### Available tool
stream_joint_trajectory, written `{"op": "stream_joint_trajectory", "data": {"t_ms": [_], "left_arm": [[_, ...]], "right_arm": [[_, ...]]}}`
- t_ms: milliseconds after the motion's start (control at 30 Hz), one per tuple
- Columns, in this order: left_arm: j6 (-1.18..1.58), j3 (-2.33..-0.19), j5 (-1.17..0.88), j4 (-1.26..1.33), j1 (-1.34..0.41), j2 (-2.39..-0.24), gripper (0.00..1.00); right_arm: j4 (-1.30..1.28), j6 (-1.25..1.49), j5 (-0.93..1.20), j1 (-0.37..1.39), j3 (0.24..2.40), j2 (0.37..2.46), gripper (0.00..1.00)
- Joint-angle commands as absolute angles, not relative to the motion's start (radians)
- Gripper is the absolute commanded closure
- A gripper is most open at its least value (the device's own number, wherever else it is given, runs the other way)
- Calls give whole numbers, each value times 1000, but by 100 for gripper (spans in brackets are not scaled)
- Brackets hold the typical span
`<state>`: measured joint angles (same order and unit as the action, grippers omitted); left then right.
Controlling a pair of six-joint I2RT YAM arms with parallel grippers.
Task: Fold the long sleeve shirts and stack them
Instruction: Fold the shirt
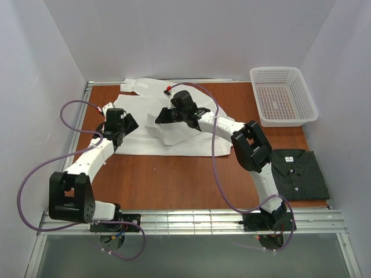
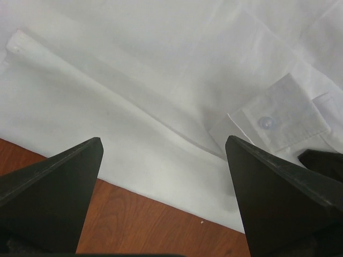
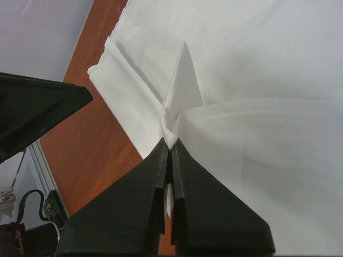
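Observation:
A plain white long sleeve shirt [image 1: 174, 136] lies spread on the wooden table at the back centre. My right gripper [image 1: 164, 115] is shut on a pinched fold of the white shirt [image 3: 182, 101], lifting a flap of it above the rest. The right gripper [image 3: 171, 144] shows cloth squeezed between its closed fingers. My left gripper [image 1: 123, 128] hovers open over the shirt's left edge with nothing between its fingers. In the left wrist view a buttoned cuff [image 2: 284, 115] lies just beyond the tip of the right finger. The dark striped shirt [image 1: 298, 172] lies folded at the right front.
A white mesh basket [image 1: 283, 95] stands at the back right corner. Bare wooden table [image 1: 174, 179] runs along the front between the two arms. White walls close in the left, right and back sides.

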<state>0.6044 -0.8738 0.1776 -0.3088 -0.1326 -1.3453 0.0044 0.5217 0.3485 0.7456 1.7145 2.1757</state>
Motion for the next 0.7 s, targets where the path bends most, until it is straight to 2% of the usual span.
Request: {"op": "stream_joint_trajectory", "data": {"t_ms": [0, 333, 367, 400, 467, 500, 567, 600, 667], "left_arm": [[624, -859, 236, -308, -127, -1333, 12], [643, -839, 288, -299, -126, -1278, 12], [643, -835, 285, -295, -126, -1270, 12], [643, -828, 282, -290, -126, -1266, 12], [640, -821, 265, -272, -126, -1258, 12], [640, -821, 259, -270, -126, -1261, 12], [634, -822, 246, -270, -126, -1275, 12], [632, -824, 232, -271, -126, -1282, 12], [632, -828, 215, -272, -126, -1301, 11]], "right_arm": [[137, 604, 371, 759, 1756, 2190, 99], [238, 698, 550, 792, 1841, 2279, 99], [239, 698, 552, 795, 1839, 2279, 95], [238, 696, 548, 795, 1835, 2279, 82], [235, 680, 508, 785, 1787, 2260, 65], [233, 670, 494, 779, 1766, 2246, 53], [215, 625, 447, 753, 1683, 2188, 43], [207, 606, 434, 743, 1651, 2137, 33], [166, 539, 405, 712, 1565, 2079, 30]]}}
